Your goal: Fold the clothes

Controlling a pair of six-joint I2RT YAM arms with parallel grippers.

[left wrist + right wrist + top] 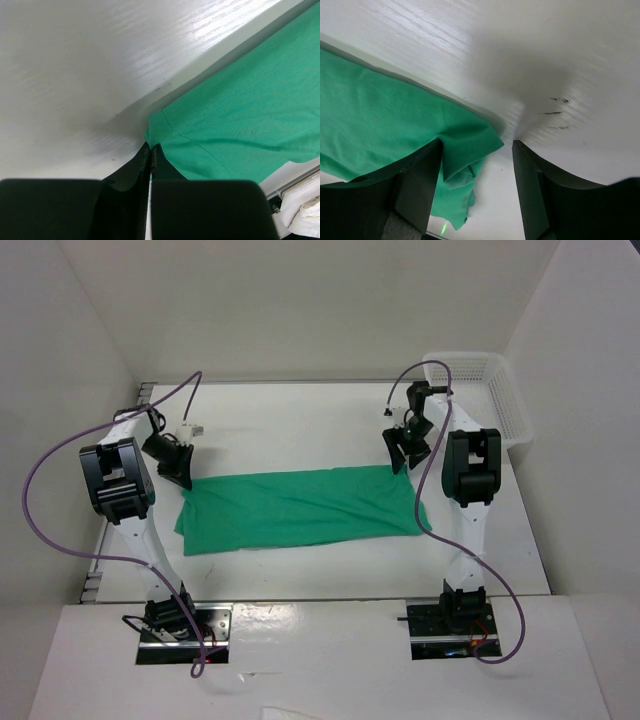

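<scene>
The left arm (140, 540) and right arm (465, 535) had white links with black joint housings. A purple cable (35, 480) looped along each arm. The left gripper (184, 481) and right gripper (403, 462) were black, with flat tapered fingers. The bases (165, 615) were black, and a red wire (484, 638) showed at the right base.

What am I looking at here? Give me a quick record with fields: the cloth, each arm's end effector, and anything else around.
Garment: green T-shirt, folded into a long band, lying on the white table
Left end effector: shut, apparently pinching the band's far left corner
Right end effector: open, fingers either side of the far right corner, not gripping it
Other item: white mesh basket at the table's far right
</scene>
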